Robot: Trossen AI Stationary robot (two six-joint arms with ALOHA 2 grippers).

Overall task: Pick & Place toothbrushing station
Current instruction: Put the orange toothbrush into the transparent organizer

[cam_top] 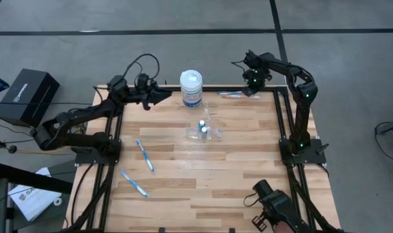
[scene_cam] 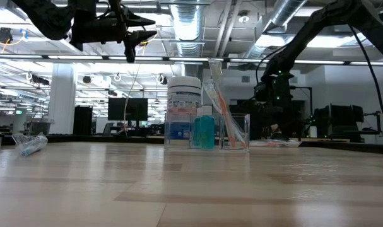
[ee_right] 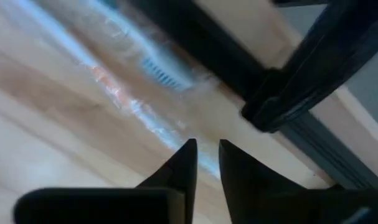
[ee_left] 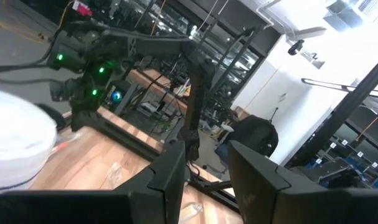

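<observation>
The right gripper (cam_top: 250, 88), fingers narrowly parted and holding nothing, hovers over a blurred wrapped toothbrush (ee_right: 123, 93) at the table's (cam_top: 235, 168) far edge; the left gripper (cam_top: 165, 94) hangs released.

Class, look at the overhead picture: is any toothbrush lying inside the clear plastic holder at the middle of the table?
No. The two toothbrushes lie flat on the bare wood left of the clear holder, and two more lie at the far edge.

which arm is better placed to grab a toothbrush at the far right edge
Right: its tool hangs just over one, fingers slightly apart. The left tool is raised to the left of the white jar.
</observation>
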